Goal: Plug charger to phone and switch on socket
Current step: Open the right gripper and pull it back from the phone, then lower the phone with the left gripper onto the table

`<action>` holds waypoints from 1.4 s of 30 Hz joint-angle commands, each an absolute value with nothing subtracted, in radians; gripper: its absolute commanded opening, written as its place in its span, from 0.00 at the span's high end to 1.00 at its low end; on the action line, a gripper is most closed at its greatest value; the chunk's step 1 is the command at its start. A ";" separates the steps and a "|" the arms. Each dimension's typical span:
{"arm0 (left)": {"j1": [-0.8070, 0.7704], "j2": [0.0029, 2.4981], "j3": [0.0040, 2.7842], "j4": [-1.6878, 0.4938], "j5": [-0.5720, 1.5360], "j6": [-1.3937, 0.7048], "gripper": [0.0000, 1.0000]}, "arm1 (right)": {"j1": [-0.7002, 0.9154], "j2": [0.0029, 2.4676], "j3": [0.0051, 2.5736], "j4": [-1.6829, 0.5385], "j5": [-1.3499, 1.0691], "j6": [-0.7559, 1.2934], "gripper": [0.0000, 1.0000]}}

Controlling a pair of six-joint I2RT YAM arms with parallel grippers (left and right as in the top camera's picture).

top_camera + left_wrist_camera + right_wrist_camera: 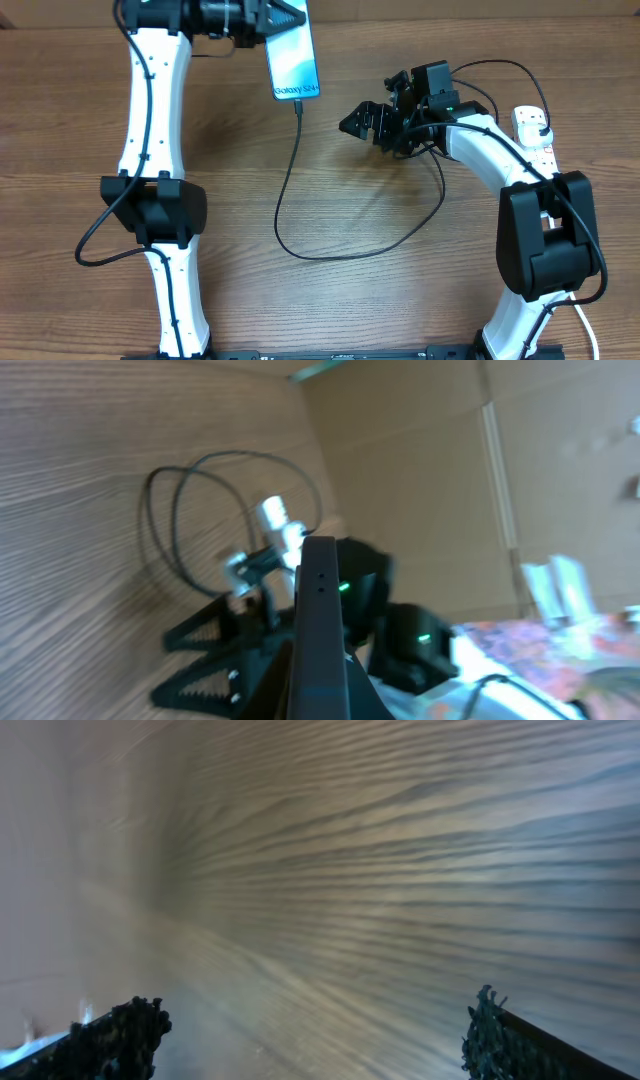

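A: Brown wood-grain tabletop [400, 300], seen from overhead. Where does the job stand?

B: The phone [292, 62] sits at top centre, its upper end clenched in the left hand [280, 22]. The charger cable [297, 130] meets its lower edge, so I judge the plugging-in done.

A: And the switch?

B: Not yet reached. The right hand [362, 120] hovers mid-frame, fingers spread with nothing between them, well apart from the white power strip [535, 140] at the right edge.

A: So next?

B: That hand needs to travel right and press a red switch. Whether the plug is seated in the strip, I cannot tell.

A: Count?

B: One phone, one cable, one strip, two arms.
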State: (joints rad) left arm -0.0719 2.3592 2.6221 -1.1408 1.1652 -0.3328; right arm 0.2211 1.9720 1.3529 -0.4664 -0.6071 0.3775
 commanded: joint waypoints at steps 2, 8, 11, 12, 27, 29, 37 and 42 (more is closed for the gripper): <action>-0.092 2.369 2.626 -1.166 1.103 -0.189 0.96 | 0.167 1.960 1.363 -0.461 -0.539 0.377 0.02; -0.108 2.418 2.621 -1.182 1.111 -0.152 0.96 | 0.091 1.960 1.363 -0.459 -0.540 0.365 0.03; -0.114 2.465 2.621 -1.186 1.135 -0.153 0.96 | 0.066 1.960 1.363 -0.466 -0.544 0.337 0.03; -0.117 2.484 2.621 -1.185 1.154 -0.152 0.96 | 0.062 1.960 1.363 -0.470 -0.543 0.331 0.03; -0.159 2.719 2.621 -1.169 1.257 -0.158 0.96 | 0.049 1.960 1.363 -0.473 -0.539 0.312 0.03; -0.166 2.730 2.621 -1.171 1.256 -0.157 0.96 | 0.049 1.960 1.363 -0.473 -0.539 0.312 0.03; -0.203 2.744 2.621 -1.169 1.168 -0.157 0.95 | 0.049 1.960 1.363 -0.476 -0.532 0.312 0.03; -0.221 2.744 2.621 -1.169 1.102 -0.189 0.96 | 0.049 1.960 1.363 -0.480 -0.532 0.312 0.03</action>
